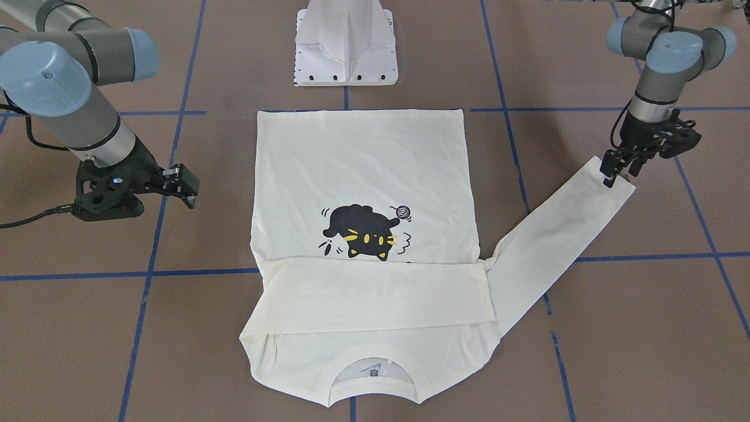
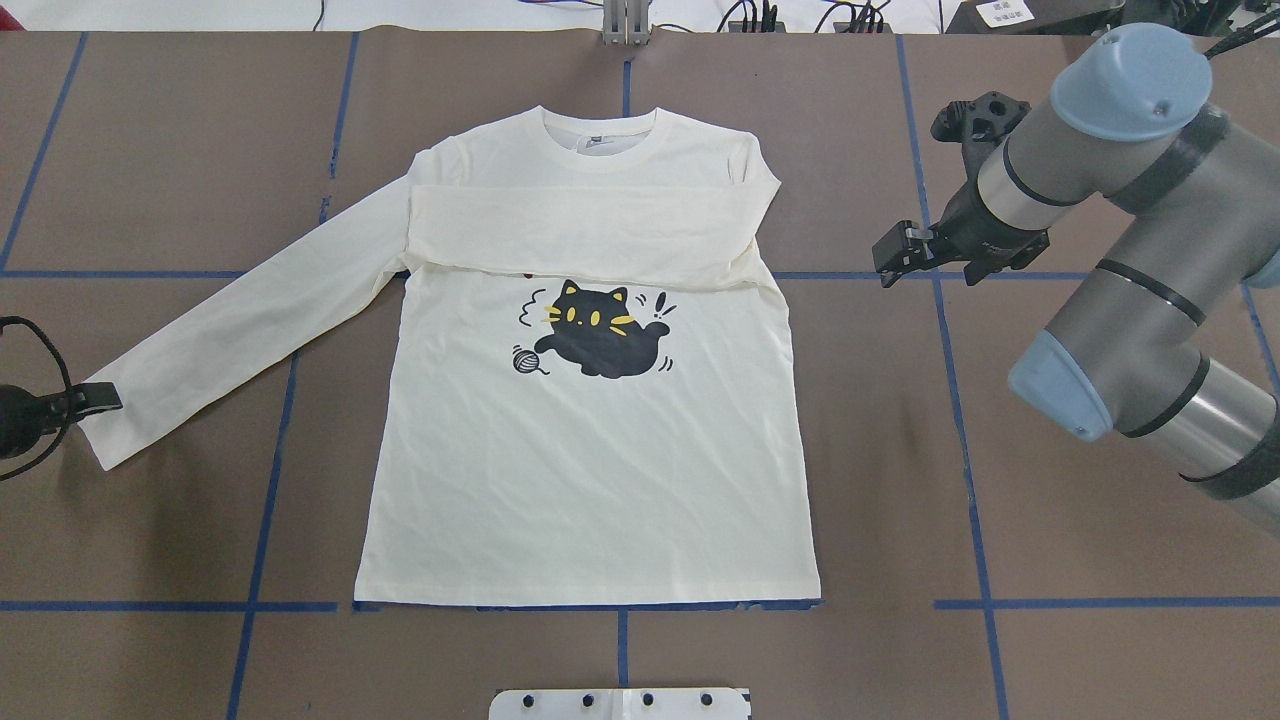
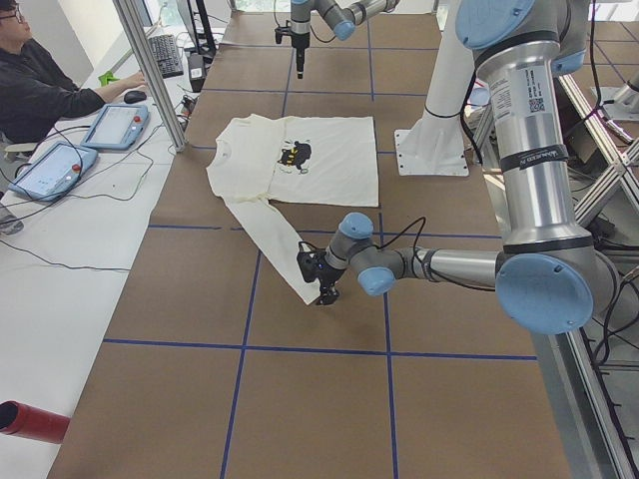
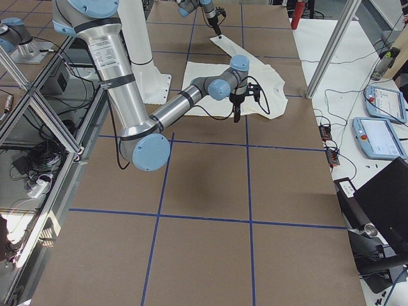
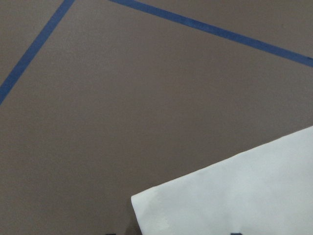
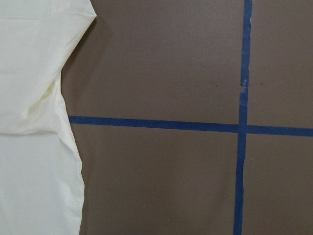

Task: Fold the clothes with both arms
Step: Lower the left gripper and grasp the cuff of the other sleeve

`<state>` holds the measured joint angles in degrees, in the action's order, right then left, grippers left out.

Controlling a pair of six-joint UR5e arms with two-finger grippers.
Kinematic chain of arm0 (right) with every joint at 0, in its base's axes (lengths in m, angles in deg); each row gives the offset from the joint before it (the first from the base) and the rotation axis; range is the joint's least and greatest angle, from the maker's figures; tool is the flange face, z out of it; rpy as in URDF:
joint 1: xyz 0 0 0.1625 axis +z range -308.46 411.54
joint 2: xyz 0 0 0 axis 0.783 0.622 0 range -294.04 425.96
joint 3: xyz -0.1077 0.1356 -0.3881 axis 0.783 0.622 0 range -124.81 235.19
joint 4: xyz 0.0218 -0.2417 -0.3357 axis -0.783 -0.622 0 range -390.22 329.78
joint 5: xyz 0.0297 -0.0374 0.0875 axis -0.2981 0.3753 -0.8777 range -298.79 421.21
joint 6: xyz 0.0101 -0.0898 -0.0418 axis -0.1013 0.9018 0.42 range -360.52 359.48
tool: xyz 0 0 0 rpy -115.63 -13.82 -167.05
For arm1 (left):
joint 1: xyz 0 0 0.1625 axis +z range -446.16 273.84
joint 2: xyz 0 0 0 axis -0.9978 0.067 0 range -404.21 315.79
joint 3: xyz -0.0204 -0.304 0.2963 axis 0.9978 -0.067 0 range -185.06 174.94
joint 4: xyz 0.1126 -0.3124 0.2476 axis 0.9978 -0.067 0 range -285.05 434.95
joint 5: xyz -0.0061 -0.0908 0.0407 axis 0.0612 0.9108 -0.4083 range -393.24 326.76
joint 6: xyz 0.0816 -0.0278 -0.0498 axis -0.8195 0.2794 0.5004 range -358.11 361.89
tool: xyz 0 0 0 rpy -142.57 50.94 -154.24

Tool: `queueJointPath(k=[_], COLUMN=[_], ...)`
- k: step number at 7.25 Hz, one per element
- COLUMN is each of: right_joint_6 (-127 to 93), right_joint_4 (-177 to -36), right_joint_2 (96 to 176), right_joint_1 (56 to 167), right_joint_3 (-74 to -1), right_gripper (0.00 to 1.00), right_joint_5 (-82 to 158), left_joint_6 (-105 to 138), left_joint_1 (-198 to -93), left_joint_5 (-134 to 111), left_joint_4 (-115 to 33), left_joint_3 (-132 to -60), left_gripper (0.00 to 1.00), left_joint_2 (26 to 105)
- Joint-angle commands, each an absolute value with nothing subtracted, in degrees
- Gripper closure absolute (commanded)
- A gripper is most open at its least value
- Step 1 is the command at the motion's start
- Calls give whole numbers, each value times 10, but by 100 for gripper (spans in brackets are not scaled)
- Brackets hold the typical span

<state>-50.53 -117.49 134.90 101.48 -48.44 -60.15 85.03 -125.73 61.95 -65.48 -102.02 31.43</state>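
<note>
The cream T-shirt (image 1: 363, 164) lies flat on the brown table, front up, with the black cat print (image 2: 600, 340) showing. One sleeve (image 2: 580, 235) is folded across the chest. The other sleeve (image 2: 240, 320) stretches out flat towards my left arm. My left gripper (image 1: 615, 173) hangs low over that sleeve's cuff (image 5: 234, 196), fingers apart, and the cuff lies flat. It also shows at the overhead view's left edge (image 2: 95, 400). My right gripper (image 1: 184, 186) is open and empty, raised well over bare table beside the shirt's shoulder (image 6: 34, 147), apart from the cloth.
The white pedestal base (image 1: 345, 53) stands just past the shirt's hem. Blue tape lines (image 2: 960, 400) grid the table. An operator (image 3: 40, 90) sits at a side desk with teach pendants (image 3: 115, 125), off the table's far edge.
</note>
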Motion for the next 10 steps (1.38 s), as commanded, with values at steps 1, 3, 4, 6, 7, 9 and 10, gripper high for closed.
queueJointPath(k=[1,3,4,6,7,9,10], right_joint_6=[-505,-505,-505,-505,-505,-505,-505], right_joint_4=[-1175,-1175,-1175,-1175,-1175,-1175,-1175], right_joint_2=[1349,1349,1348,1348,1348,1349,1349], right_joint_1=[1015,1015,1015,1015,1015,1015,1015], right_joint_3=[-484,-484,-484,-483,-483,-483,-483], right_gripper=[0,0,0,0,0,0,0], right_joint_5=[-601,-601,-601,-602,-602,-602,-602], left_joint_6=[850,851,850,851,851,852,852], left_joint_1=[-1257,-1257,-1257,-1254,-1254,-1253,-1253], left_joint_5=[621,621,622,623,623,624,624], left_joint_4=[-655,-655,-655,-654,-654,-654,-654], left_joint_3=[-1020,-1021,-1021,-1021,-1021,-1021,-1021], left_gripper=[18,30,32,33,32,41,52], left_joint_2=[314,314,314,314,314,314,314])
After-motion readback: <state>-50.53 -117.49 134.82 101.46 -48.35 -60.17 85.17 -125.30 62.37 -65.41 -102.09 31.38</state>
